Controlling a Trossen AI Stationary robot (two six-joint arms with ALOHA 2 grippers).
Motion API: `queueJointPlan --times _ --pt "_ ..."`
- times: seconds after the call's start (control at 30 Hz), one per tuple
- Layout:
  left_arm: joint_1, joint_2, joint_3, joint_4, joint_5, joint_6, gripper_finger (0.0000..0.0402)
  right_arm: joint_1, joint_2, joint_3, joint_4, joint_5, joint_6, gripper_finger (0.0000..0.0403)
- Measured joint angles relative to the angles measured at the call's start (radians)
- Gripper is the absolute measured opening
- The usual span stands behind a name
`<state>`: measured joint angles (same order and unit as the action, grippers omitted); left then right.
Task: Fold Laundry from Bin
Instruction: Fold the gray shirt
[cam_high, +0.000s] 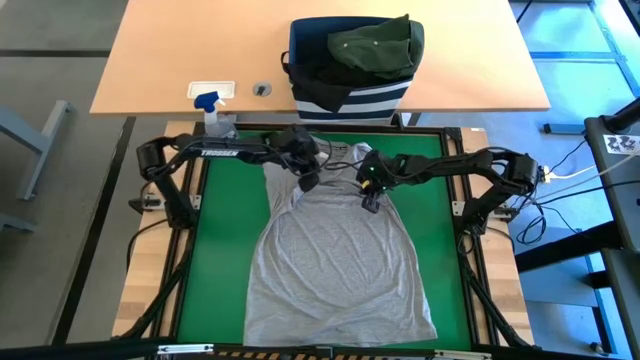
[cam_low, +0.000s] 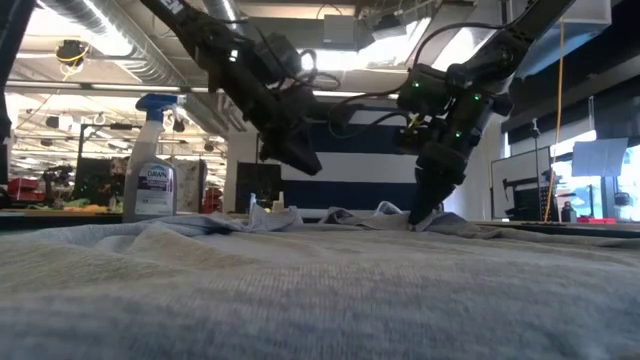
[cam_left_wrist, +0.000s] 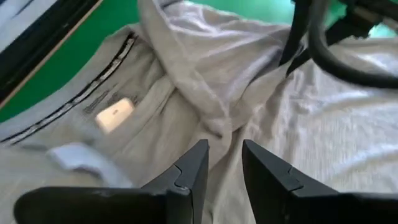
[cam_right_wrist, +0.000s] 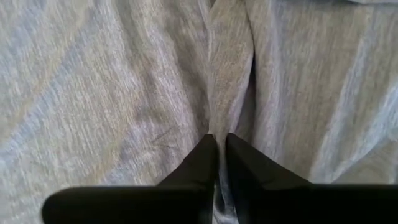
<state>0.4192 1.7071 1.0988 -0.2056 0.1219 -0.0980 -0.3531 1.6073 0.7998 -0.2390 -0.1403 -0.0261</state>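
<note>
A light grey garment (cam_high: 340, 270) lies spread on the green mat (cam_high: 225, 230), its collar end toward the far edge. A white label shows inside the collar (cam_left_wrist: 115, 115). My left gripper (cam_high: 308, 178) hangs narrowly open just above the bunched collar area (cam_left_wrist: 205, 106) and touches nothing. My right gripper (cam_high: 371, 203) is shut on the cloth a little to the right of it. The striped navy bin (cam_high: 350, 100) stands on the wooden table beyond the mat. A dark olive garment (cam_high: 375, 45) lies on top of it. I see a black garment beside it. My right gripper pinches a raised fold of the grey garment (cam_right_wrist: 231, 118) between its two fingers, in the upper chest area. The fingers (cam_low: 418, 205) come from above, pointing down. The fold runs on away from the fingertips. The rest of the garment lies on the mat.
A clear spray bottle with a blue nozzle (cam_high: 213, 108) stands at the mat's far left corner and shows in the low view (cam_low: 155, 165). The mat's black frame (cam_high: 195, 200) runs along both sides. Bare green mat lies left and right of the garment.
</note>
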Motion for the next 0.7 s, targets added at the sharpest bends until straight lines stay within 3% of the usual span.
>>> queueJointPlan --times 0.13,0.27,0.47,0.7 --pt "-0.019 -0.066 0.000 -0.073 -0.035 0.036 0.0088 0.000 0.000 0.000 -0.003 0.002 -0.003 0.0063" --pt "-0.031 -0.133 -0.017 -0.122 -0.064 0.089 0.0088 0.000 0.000 0.000 -0.002 0.036 -0.004 0.0119" --pt "-0.034 -0.273 -0.145 -0.122 -0.082 0.099 0.0085 -0.001 -0.049 0.000 -0.052 0.044 -0.005 0.0202" --pt "-0.061 -0.458 -0.302 -0.083 -0.079 0.080 0.0085 0.000 -0.170 0.001 -0.068 0.050 -0.008 0.0238"
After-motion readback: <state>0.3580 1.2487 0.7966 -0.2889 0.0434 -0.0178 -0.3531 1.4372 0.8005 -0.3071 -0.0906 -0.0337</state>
